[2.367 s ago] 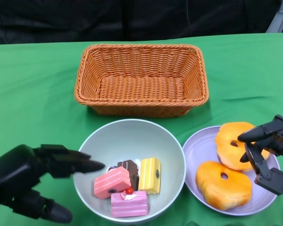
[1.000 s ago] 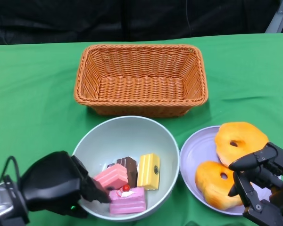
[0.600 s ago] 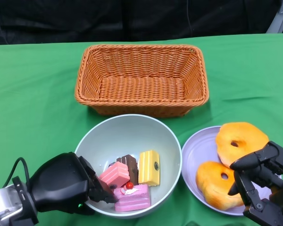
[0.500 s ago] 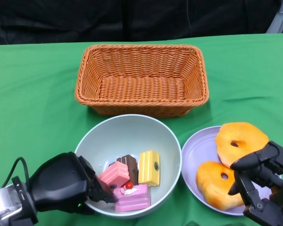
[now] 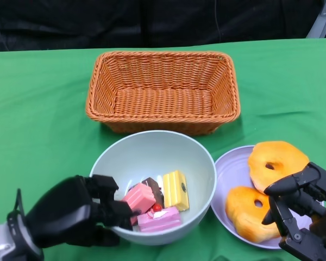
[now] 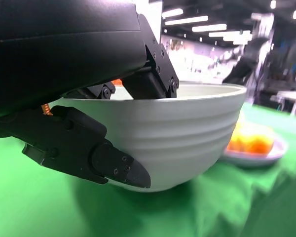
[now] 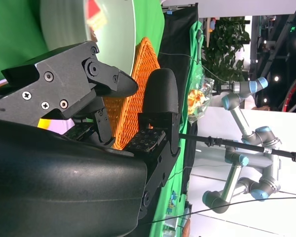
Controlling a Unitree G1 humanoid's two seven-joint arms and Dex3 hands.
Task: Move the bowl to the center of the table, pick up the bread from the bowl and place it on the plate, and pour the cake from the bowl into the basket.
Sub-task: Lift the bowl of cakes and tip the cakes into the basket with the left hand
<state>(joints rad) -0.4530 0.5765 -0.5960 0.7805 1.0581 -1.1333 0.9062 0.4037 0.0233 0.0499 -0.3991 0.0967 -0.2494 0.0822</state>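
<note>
Left hand (image 5: 79,215) grips the bowl (image 5: 152,147) by its near rim; right hand (image 5: 304,209) hovers open over the plate (image 5: 224,168).

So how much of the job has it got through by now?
Both breads already lie on the plate, so that step looks done. The left hand grips the bowl by its rim, the cakes inside. The basket holds nothing; pouring is left. The right hand hovers open over the plate.

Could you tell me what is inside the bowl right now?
The bowl holds cake pieces: a yellow one, two pink ones and a brown one. The left hand grips the rim, hiding that edge.
</note>
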